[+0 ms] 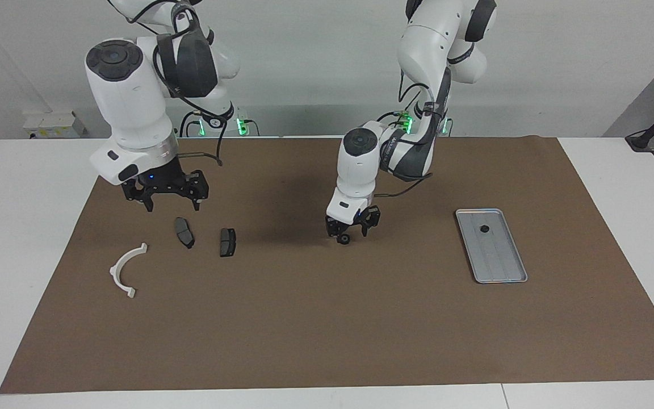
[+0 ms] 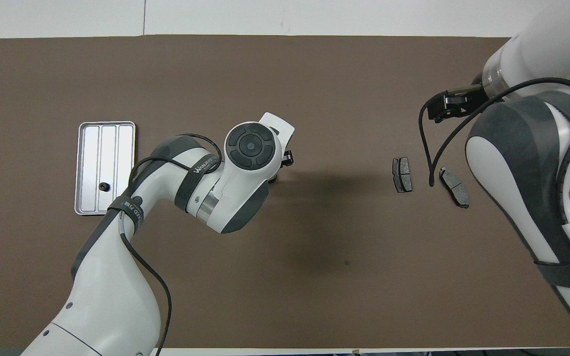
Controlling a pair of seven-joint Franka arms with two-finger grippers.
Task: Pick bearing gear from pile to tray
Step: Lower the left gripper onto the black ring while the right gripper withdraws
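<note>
My left tool (image 1: 347, 234) is low around the little black gear (image 1: 344, 239), not squeezing yet I think; it looks light, hard and roly, so I'd pinch its round sides.

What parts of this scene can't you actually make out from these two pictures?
- Overhead view: the small black gear at the left gripper is hidden under that arm's wrist.
- Overhead view: the white half-ring is covered by the right arm.
- Both views: the black piece in the tray is too small to identify.
- Facing view: whether the left gripper grips the gear cannot be told.
</note>
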